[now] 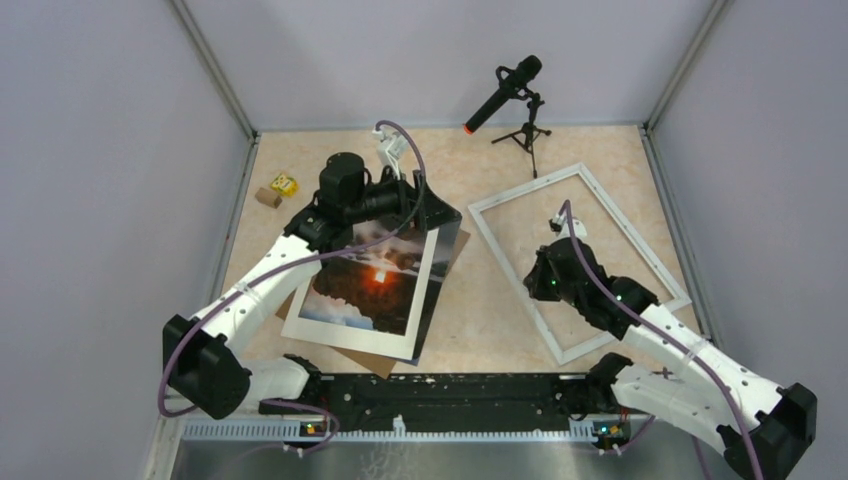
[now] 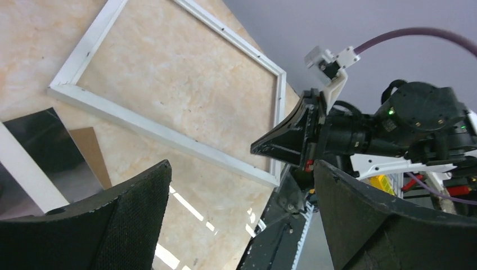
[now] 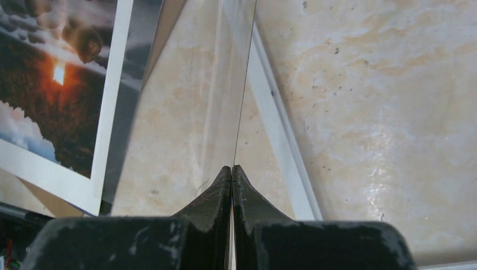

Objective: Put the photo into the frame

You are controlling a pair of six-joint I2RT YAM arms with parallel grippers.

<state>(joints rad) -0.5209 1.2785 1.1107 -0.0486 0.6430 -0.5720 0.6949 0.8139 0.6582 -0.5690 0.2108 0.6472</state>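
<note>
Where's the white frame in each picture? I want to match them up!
Top view: the frame lies right of the middle, on the table.
Left wrist: it fills the upper left.
Right wrist: one white edge runs up the middle.
Shared landmark: the black right gripper, pinching a clear sheet, by the frame's edge in all three.

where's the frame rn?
Top view: the frame lies flat on the table's right half, right of the photo, its far corner near the microphone stand.
</note>
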